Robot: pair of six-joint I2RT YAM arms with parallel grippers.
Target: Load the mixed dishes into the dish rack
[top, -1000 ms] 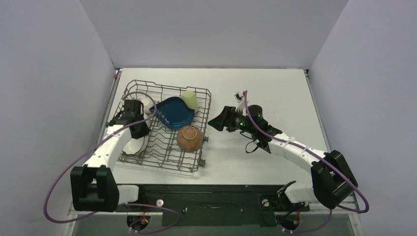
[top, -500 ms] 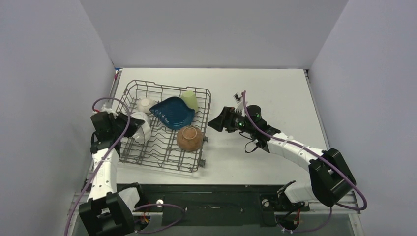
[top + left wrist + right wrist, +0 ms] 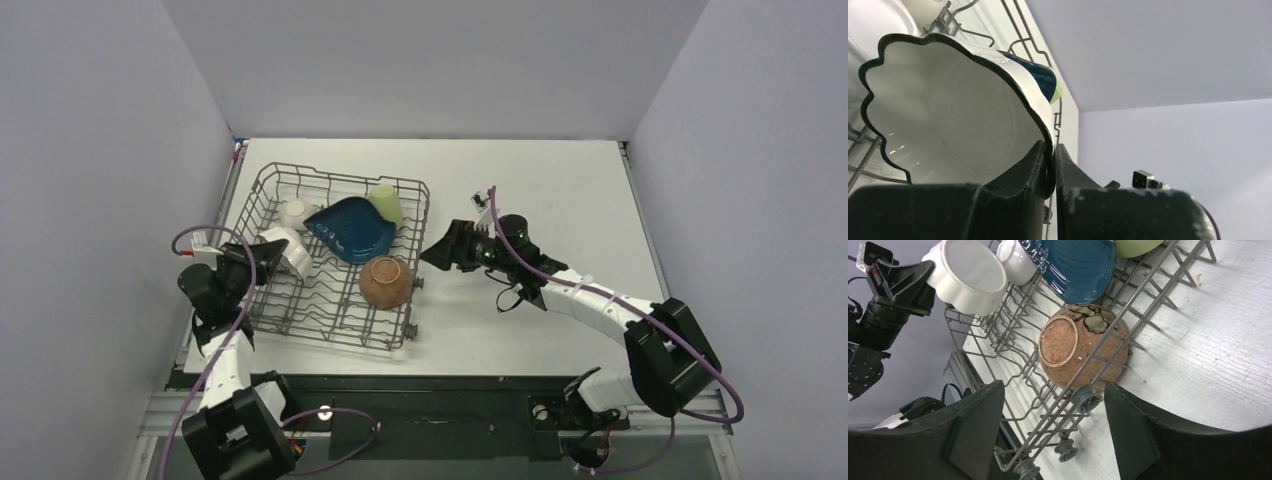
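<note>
Room: pale grey walls [image 3: 430, 60] on three sides of a white table [image 3: 540, 180].
Left gripper [image 3: 1053, 156]: pressed together on the wall of the white scalloped bowl [image 3: 958, 110], one finger inside the dark rim and one outside.
Bowl direction: it lies on its side; the opening faces back to the left wrist and the flat base faces to the middle of the rack. Its axis runs from the gripper toward the rack, rather level than upright.
Bowl place: at the left side of the dish rack [image 3: 340, 174], just above the left rim. If it touches the wires, I cannot tell.
Right gripper [image 3: 432, 250]: spread wide and holding nothing, well above the table just beside the right side of the rack, pointing toward it.
Brown bowl [image 3: 1080, 347]: in the rack near the right side, tipped over, with its foot ring turned to the right wrist camera.
Dark blue dish [image 3: 352, 228]: in the far half of the rack, leaning between the tines.
Light green mug [image 3: 386, 205]: at the far right corner, touching the blue dish.
Plain white bowl [image 3: 296, 211]: far left part of the rack, just beyond the scalloped bowl.
</note>
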